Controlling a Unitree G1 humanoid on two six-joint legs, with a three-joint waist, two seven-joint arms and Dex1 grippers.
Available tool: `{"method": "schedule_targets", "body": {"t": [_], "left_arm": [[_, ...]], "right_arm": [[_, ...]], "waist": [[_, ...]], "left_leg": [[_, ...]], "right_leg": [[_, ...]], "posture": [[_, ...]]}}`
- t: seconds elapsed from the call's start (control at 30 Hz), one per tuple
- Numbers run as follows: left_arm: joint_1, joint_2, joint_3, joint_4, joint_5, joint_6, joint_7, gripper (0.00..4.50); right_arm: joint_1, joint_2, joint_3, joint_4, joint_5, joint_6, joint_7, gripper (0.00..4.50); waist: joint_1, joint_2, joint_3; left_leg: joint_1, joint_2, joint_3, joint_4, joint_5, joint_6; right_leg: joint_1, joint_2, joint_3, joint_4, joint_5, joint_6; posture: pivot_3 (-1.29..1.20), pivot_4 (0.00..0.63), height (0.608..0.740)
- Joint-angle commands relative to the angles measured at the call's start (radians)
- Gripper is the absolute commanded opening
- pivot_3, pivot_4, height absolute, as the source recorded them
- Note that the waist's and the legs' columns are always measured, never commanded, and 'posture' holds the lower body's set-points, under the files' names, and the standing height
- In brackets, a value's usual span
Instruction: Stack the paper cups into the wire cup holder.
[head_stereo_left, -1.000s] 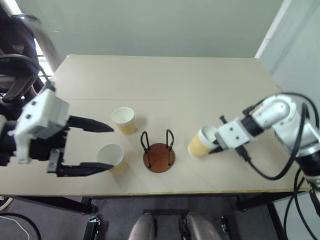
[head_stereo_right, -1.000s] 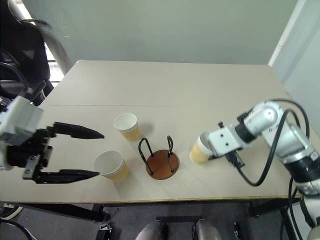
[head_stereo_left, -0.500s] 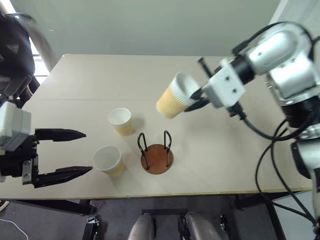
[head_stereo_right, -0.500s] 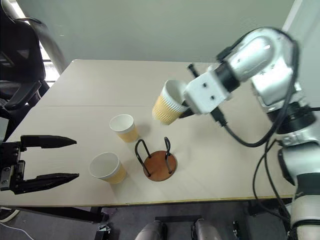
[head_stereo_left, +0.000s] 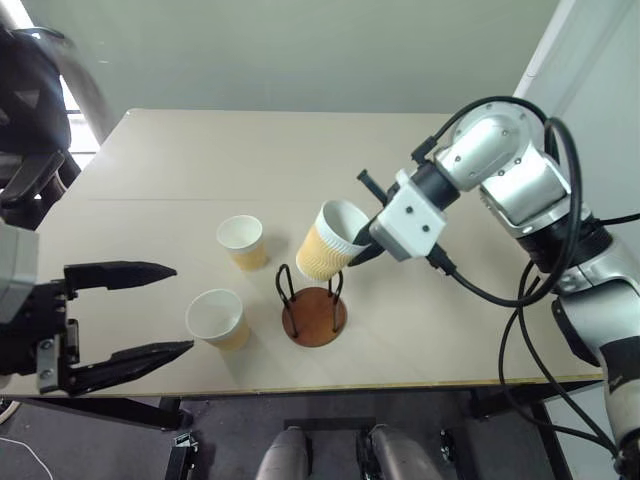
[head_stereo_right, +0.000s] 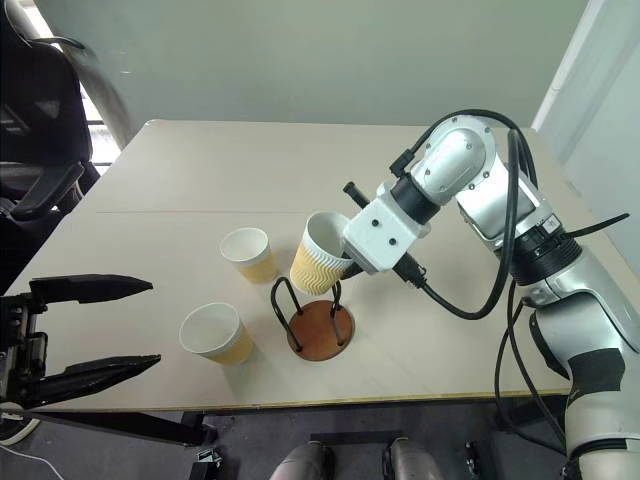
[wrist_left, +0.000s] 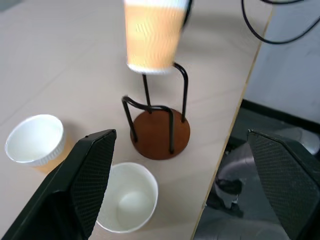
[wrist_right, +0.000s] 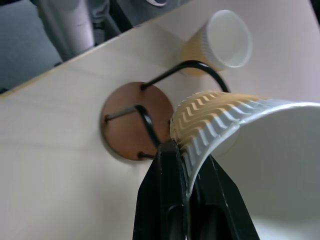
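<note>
My right gripper (head_stereo_left: 362, 243) is shut on the rim of a tan ribbed paper cup (head_stereo_left: 326, 243). It holds the cup tilted, mouth up, just above the black wire loops of the wire cup holder (head_stereo_left: 314, 316), whose round reddish-brown base rests on the table. The cup's bottom hangs near the tops of the loops (wrist_left: 176, 80). Two more paper cups stand upright left of the holder, one farther back (head_stereo_left: 244, 241) and one nearer the front (head_stereo_left: 218, 318). Left of those cups, my left gripper (head_stereo_left: 183, 308) is open and holds nothing.
The beige table (head_stereo_left: 420, 340) has its front edge close below the holder. A black chair (head_stereo_right: 40, 130) stands off the table's left side. Black cables (head_stereo_left: 520, 300) loop from my right arm over the table's right part.
My right gripper lifted the cup from the table's right side, carried it left and lowered it over the holder. My left gripper drew back from the two standing cups.
</note>
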Motion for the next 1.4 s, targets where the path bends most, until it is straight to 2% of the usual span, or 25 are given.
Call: {"method": "schedule_targets", "body": {"t": [0.03, 0.57, 1.23, 1.33, 1.4], "left_arm": [[-0.022, 0.016, 0.066, 0.010, -0.075, 0.027, 0.038, 4.50], [0.067, 0.011, 0.154, -0.024, -0.165, 0.060, 0.102, 4.50], [0.132, 0.007, 0.208, -0.050, -0.193, 0.048, 0.138, 4.50], [0.132, 0.010, 0.204, -0.047, -0.193, 0.044, 0.142, 4.50], [0.132, 0.010, 0.202, -0.048, -0.193, 0.042, 0.143, 4.50]], "right_arm": [[-0.016, 0.021, -0.011, -0.006, 0.002, -0.011, 0.004, 0.06], [0.019, 0.078, 0.002, -0.037, -0.002, 0.000, 0.004, 0.06], [0.035, 0.174, -0.015, 0.084, -0.112, -0.039, 0.004, 0.06], [0.034, 0.178, -0.020, 0.089, -0.119, -0.044, 0.004, 0.66], [0.034, 0.179, -0.025, 0.092, -0.126, -0.048, 0.004, 1.27]], "waist": [[-0.001, 0.000, 0.000], [-0.003, 0.000, 0.000], [-0.004, 0.000, 0.000], [-0.003, 0.000, 0.000], [-0.003, 0.000, 0.000]], "left_leg": [[0.000, 0.000, 0.000, 0.000, 0.000, 0.000], [0.000, 0.000, 0.000, 0.000, 0.000, 0.000], [0.001, 0.001, 0.000, 0.000, -0.001, -0.002], [0.000, 0.001, 0.000, 0.000, -0.002, -0.003], [0.000, 0.001, 0.000, 0.000, -0.002, -0.003]], "right_leg": [[0.000, 0.000, 0.000, 0.000, 0.000, 0.000], [0.000, 0.001, 0.000, -0.001, 0.000, -0.001], [0.000, 0.001, 0.000, -0.001, 0.000, -0.001], [0.000, 0.001, 0.000, -0.001, 0.000, -0.001], [0.000, 0.001, 0.000, -0.001, 0.000, -0.001]], "posture": [[0.00, 0.150, 0.740], [0.00, 0.150, 0.740], [0.00, 0.150, 0.740], [0.00, 0.150, 0.740], [0.00, 0.150, 0.740]]}}
